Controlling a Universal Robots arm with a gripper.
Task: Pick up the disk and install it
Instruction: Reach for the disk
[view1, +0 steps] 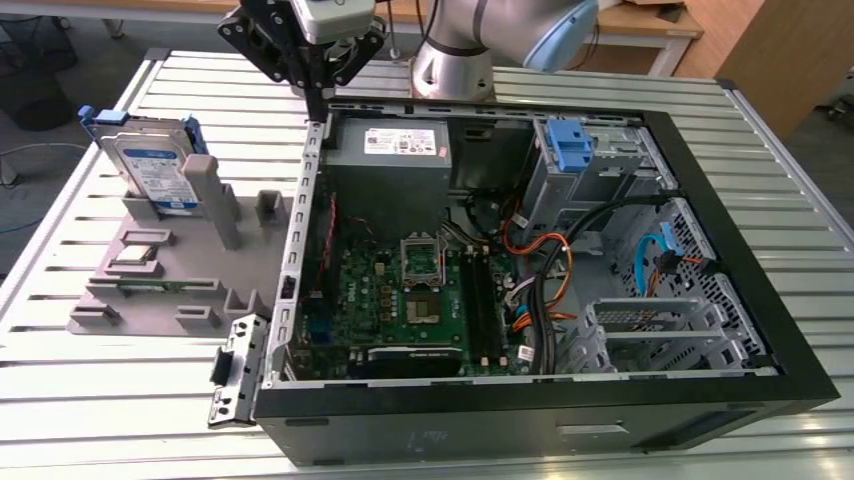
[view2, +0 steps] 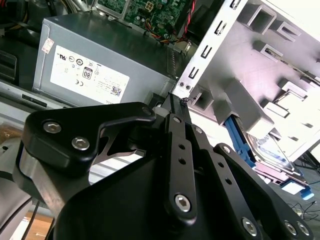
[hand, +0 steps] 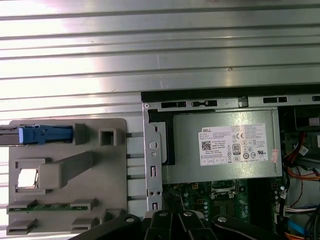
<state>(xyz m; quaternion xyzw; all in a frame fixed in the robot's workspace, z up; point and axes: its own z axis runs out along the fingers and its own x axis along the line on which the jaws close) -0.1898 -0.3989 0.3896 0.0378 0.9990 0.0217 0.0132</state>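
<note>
The disk (view1: 144, 165) is seen standing on edge in a slot of the grey fixture (view1: 147, 280), at the exterior view's left and towards the far side of the table (view1: 80, 400). It is kept upright there, it may be judged, so that its upper edge is offered to a grasp from above. It has not been picked up.

The end effector (view1: 316, 100) is held above the far-left corner of the open computer case (view1: 534, 410), just beside the power supply (view1: 400, 150) and well apart from the disk. In the second wrist view its fingers (view2: 176, 125) are shown drawn together, with nothing between them.

A blue latch (view1: 571, 150) is mounted at the far right inside the case. As the disk is lodged in the fixture, installation is judged not begun.
</note>
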